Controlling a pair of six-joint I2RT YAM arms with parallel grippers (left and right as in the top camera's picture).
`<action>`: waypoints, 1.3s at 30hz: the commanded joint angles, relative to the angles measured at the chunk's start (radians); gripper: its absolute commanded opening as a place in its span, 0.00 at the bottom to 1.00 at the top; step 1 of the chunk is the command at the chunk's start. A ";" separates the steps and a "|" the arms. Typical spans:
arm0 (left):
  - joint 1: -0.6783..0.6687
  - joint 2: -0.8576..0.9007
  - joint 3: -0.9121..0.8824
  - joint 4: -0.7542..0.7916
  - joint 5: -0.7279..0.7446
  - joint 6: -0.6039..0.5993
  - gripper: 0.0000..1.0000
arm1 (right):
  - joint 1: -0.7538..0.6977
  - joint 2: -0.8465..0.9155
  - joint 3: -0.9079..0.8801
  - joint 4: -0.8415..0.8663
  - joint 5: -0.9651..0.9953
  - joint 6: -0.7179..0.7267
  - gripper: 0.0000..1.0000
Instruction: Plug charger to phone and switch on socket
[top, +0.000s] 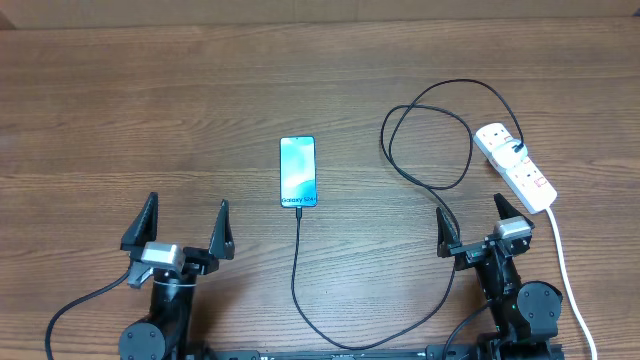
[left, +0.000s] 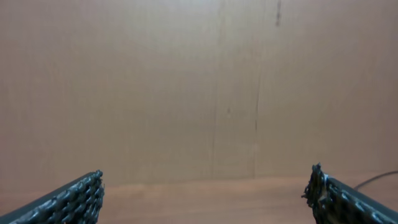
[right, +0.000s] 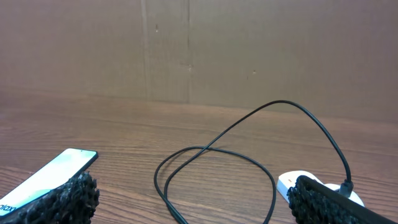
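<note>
The phone (top: 297, 170) lies flat at mid-table, its screen lit cyan and its "Galaxy" end toward the robot. The charger (top: 296, 262) meets that near end and runs toward the front edge. It then swings right and loops up to a white plug sitting in the socket (top: 512, 163), which lies at an angle at the far right of the table (top: 120, 110). A thick white cord (top: 566, 270) trails from the socket's near end past the right arm.

Both arms are raised at the front edge, well apart from the phone and the socket. The left gripper (top: 188, 200) has its fingers spread wide over bare wood. The right gripper (top: 468, 204) is likewise splayed.

The connector tip seems seated in the phone, though from overhead it is too small to be sure. The position of the switches cannot be read. In the right wrist view one finger (right: 333, 202) covers most of the socket and the other covers the phone's near end. The left wrist view shows only finger ends, a brown wall (left: 186, 81), a strip of table and a bit of black cable.
</note>
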 joint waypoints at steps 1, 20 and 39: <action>0.012 -0.012 -0.068 0.075 -0.001 -0.001 1.00 | 0.003 -0.009 -0.011 0.003 0.013 0.002 1.00; 0.010 -0.012 -0.066 -0.197 -0.175 -0.010 1.00 | 0.003 -0.009 -0.011 0.003 0.013 0.002 1.00; 0.007 -0.012 -0.066 -0.323 -0.227 0.066 1.00 | 0.003 -0.009 -0.011 0.003 0.013 0.002 1.00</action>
